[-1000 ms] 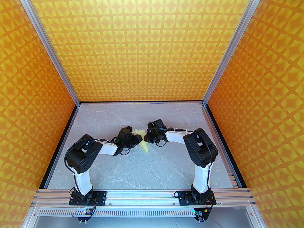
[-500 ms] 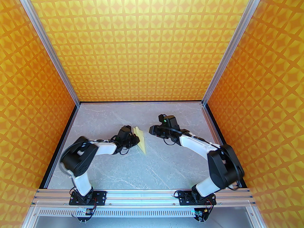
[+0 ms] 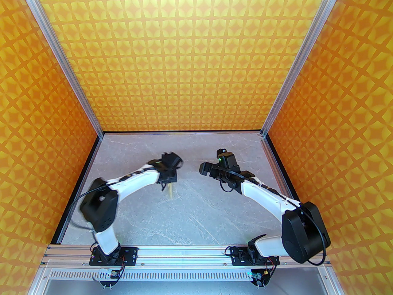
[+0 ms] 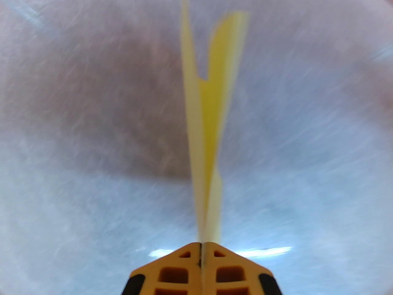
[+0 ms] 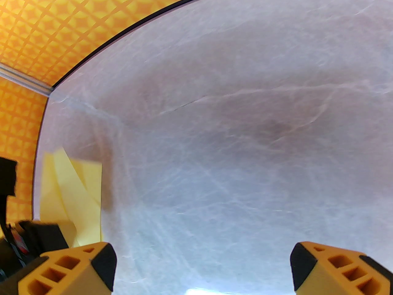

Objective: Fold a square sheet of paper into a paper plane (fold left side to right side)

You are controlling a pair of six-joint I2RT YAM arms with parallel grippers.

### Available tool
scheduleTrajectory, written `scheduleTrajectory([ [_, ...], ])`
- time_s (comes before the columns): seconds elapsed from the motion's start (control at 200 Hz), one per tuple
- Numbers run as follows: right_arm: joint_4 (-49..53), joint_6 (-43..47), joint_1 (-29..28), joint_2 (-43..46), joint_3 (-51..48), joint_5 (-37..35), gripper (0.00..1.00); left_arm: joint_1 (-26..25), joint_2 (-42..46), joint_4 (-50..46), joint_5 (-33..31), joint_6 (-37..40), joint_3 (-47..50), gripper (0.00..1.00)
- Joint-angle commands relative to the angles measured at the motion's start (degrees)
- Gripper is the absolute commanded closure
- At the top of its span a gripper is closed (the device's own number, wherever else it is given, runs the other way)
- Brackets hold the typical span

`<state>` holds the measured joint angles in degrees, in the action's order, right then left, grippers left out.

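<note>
A pale yellow paper plane (image 4: 204, 109), folded slim and seen almost edge-on, is pinched at one end by the left gripper (image 4: 201, 244), whose orange fingers are pressed tight together on it, left of centre over the grey marbled table (image 3: 184, 220). Its layers splay apart toward the far end, and whether its tip touches the table cannot be told. The right gripper (image 5: 202, 257) hovers well apart to the right, fingers spread wide and holding nothing. This looks like a late step, setting down or tidying the folded dart. To do it well, the left arm should lower the paper gently so the layers close flat, and the right fingers could press along the crease before release. Nothing here serves as a container; only the left gripper holds the paper
</note>
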<state>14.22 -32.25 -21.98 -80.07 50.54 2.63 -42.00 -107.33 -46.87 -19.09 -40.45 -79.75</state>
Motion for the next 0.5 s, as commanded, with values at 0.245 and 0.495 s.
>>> scheduleTrajectory([
  [0.245,6.94,2.08,0.48,5.56,-2.43,-12.95,0.01,-5.33,-13.62,-15.72,-5.55,-5.19,-15.26,0.82],
  [0.495,7.19,2.09,0.53,5.23,-2.80,-11.69,0.01,-6.07,-14.00,-14.45,-3.84,-5.77,-17.14,1.00],
])
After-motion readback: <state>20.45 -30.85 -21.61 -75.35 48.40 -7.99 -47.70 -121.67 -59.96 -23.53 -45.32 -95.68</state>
